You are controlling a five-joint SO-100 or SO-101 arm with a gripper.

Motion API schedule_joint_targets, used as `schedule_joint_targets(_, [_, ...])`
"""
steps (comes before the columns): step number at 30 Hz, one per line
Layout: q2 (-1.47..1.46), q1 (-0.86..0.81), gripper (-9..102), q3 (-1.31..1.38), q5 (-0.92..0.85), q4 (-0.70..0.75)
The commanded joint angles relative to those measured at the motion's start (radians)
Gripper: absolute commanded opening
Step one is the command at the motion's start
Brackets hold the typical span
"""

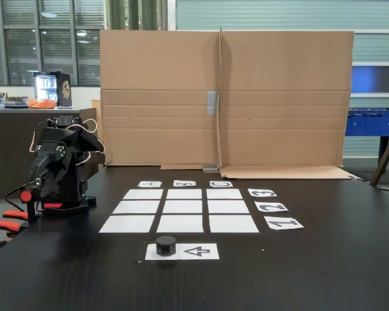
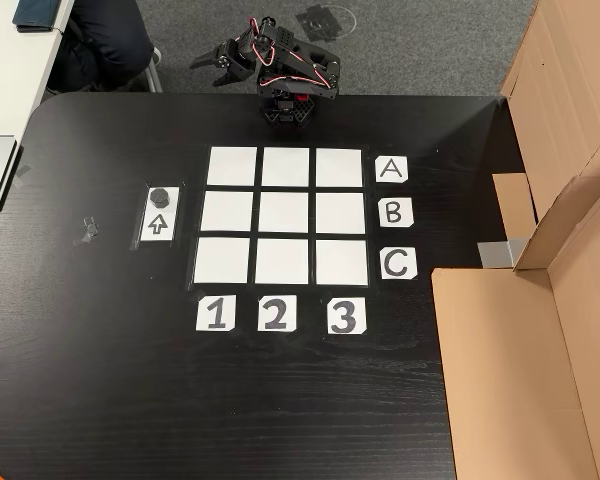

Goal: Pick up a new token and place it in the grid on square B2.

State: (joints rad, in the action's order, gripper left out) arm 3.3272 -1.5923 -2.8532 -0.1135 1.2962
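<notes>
The token [image 1: 166,245] [image 2: 160,196], a small black puck, sits on the end of a white sheet printed with an arrow [image 1: 198,251] [image 2: 158,225], just outside the grid. The grid [image 1: 137,207] [image 2: 230,167] is nine white paper rectangles on the black table. Square B2 [image 1: 183,207] [image 2: 284,213], the middle one, is bare. The black arm [image 1: 55,165] is folded at the table edge beside row A. My gripper [image 2: 208,70] hangs past that edge, far from the token, with nothing seen in it. Its jaws stand open.
Paper labels A, B, C [image 2: 393,212] and 1, 2, 3 [image 2: 274,315] edge the grid. A tall cardboard wall [image 1: 220,97] [image 2: 540,330] stands along the far side. A scrap of tape [image 2: 87,230] lies near the arrow sheet. A seated person [image 2: 105,40] is beyond the table corner.
</notes>
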Motion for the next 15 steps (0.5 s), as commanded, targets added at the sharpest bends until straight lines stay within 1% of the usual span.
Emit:
schedule_joint_targets(1, [-0.003,0.067,0,0.048,-0.055,0.0])
schedule_joint_targets(4, [-0.003,0.067,2,0.052,-0.055,0.0])
schedule_joint_targets(7, [-0.003,0.067,9,0.058,-0.055,0.0])
schedule_joint_targets(15, [-0.003,0.066,9,0.06,-0.057,0.005])
